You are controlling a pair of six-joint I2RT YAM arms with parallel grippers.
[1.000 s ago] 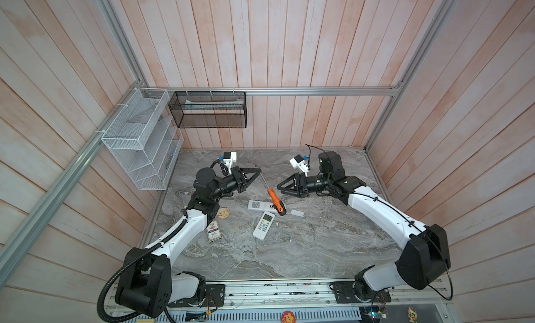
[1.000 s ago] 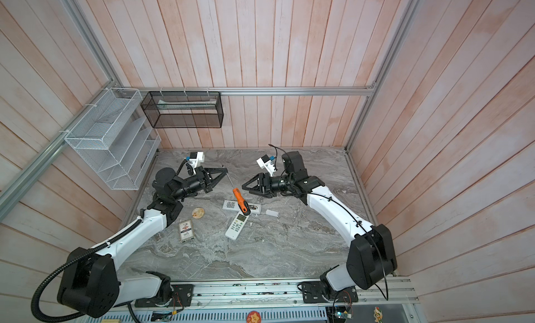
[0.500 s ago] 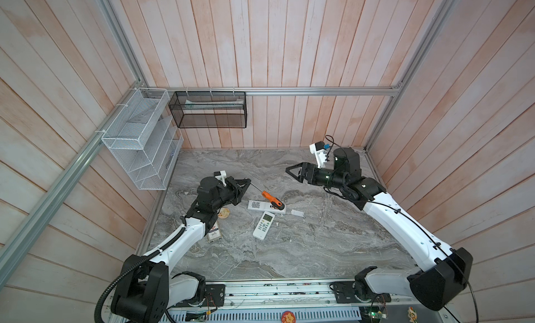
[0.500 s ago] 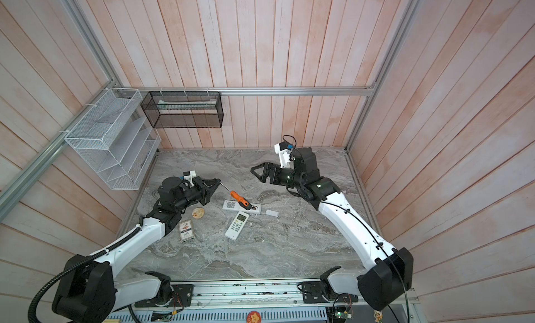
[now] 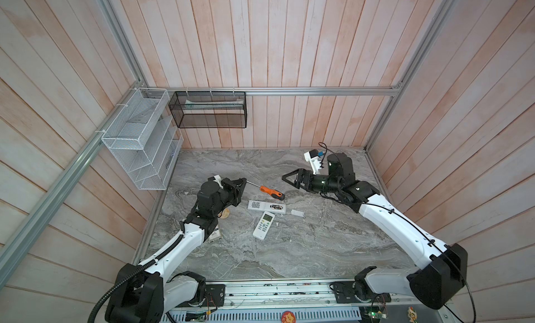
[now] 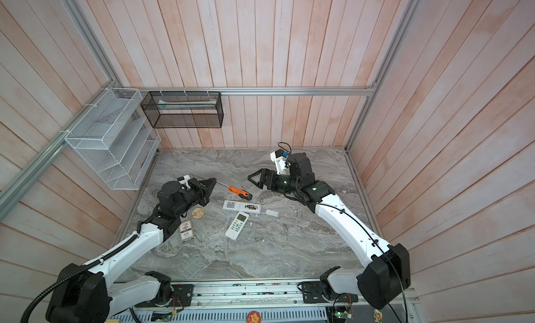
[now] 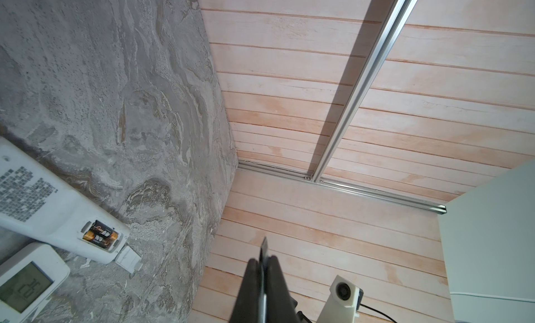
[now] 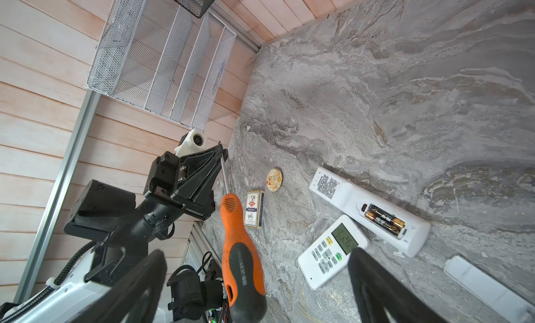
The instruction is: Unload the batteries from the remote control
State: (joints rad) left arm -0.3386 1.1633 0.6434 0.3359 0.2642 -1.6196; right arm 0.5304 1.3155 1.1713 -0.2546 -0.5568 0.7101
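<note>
- Right wrist view: my left gripper clamps the screwdriver shaft; my right gripper is spread wide, empty.
- Remote screen reads "26"; print on batteries unreadable.

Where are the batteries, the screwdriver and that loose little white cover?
batteries point(image 8: 382, 218): right wrist view, on the black-and-gold casing.
screwdriver point(image 8: 236, 234): right wrist view, on the orange handle.
cover point(image 5: 297, 213): in a top view, on its flat middle.
</note>
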